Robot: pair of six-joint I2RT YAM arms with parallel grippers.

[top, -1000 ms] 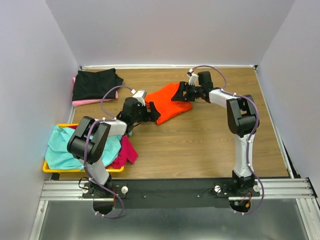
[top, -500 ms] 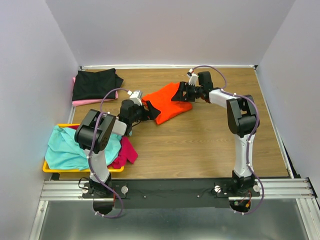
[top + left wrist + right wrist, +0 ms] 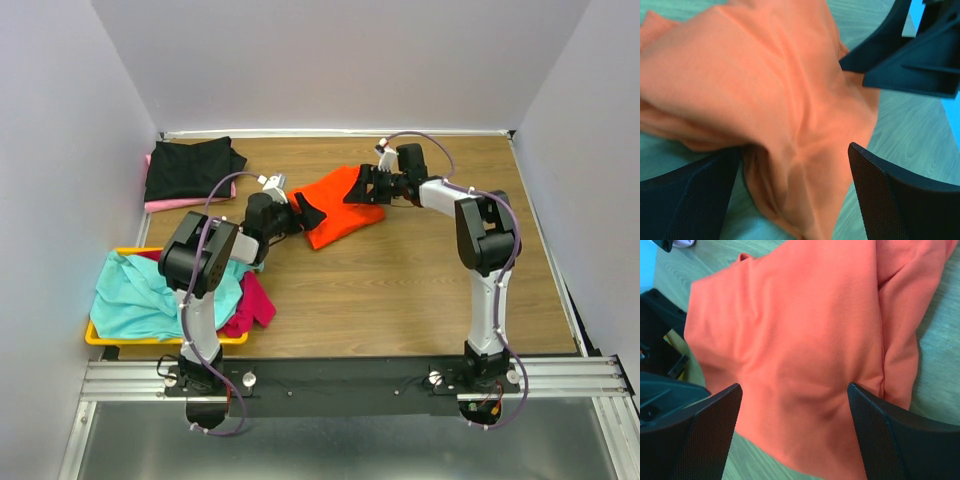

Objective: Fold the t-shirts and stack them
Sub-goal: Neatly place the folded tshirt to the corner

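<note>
Left claw (image 3: 310,212) shifted further onto orange t-shirt (image 3: 338,215), spread, right claw (image 3: 360,187) spread astride cloth.

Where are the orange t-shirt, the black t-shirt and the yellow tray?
orange t-shirt (image 3: 338,210), top external view, middle of the cloth.
black t-shirt (image 3: 190,168), top external view, centre of the cloth.
yellow tray (image 3: 100,339), top external view, its near rim.

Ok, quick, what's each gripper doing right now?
Left gripper: open, straddling a fold of the orange t-shirt.
Right gripper: open, over the same t-shirt.
</note>
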